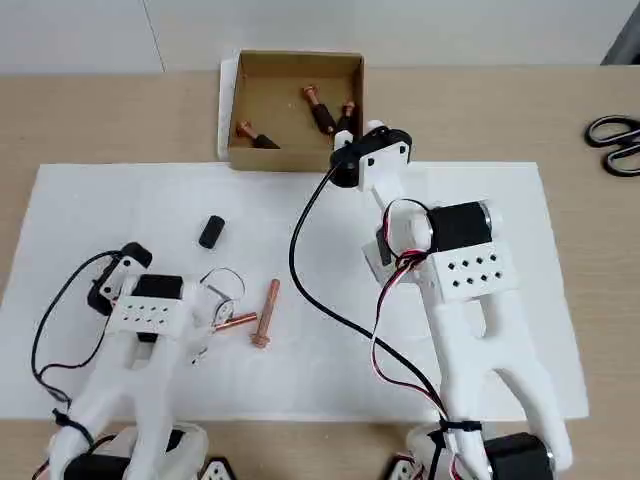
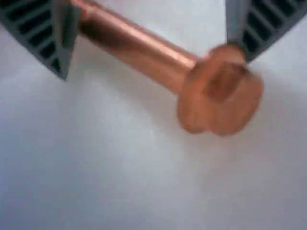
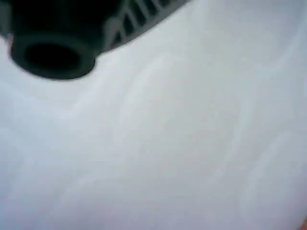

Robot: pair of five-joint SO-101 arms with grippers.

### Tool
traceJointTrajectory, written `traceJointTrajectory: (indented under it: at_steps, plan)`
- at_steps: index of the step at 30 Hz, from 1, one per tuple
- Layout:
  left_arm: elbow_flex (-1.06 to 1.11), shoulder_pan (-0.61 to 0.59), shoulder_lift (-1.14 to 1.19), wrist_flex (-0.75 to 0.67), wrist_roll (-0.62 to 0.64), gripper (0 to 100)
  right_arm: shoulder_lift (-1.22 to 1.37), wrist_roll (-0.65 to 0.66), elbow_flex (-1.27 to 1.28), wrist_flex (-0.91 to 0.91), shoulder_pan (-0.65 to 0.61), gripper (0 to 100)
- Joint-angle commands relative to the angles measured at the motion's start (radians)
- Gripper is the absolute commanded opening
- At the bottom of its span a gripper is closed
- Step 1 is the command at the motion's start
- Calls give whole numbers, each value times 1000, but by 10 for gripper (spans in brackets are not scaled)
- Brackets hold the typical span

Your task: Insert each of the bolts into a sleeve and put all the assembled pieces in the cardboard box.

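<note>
The high view takes in the white paper sheet (image 1: 120,200) and, top centre, the brown cardboard box (image 1: 300,56) holding three assembled pieces (image 1: 320,110). The right arm (image 1: 470,290) stretches up-frame toward it. Its wrist view shows the right gripper (image 3: 72,28) pinching a black cylindrical sleeve (image 3: 53,57). The left gripper (image 2: 148,52) stands wide astride a copper bolt (image 2: 139,45) lying on the sheet.

scissors (image 1: 615,143): table's far right edge | white sheet (image 1: 120,200): flat over wooden table (image 1: 100,110)
</note>
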Motion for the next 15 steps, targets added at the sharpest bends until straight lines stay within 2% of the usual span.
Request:
traceJointTrajectory:
  at_steps: [1, 5, 9, 15]
  plan:
    - [38, 0, -5, -101, -5, 202, -36, -5, -5, -8, 10, 5]
    - [59, -6, -5, -201, -3, 200, -36, -5, -5, -8, 10, 5]
    - [51, -8, -6, -244, 29, 190, -38, -5, -5, -7, 10, 5]
    - [50, -6, -11, -282, 86, 64, -42, -5, -5, 13, 10, 5]
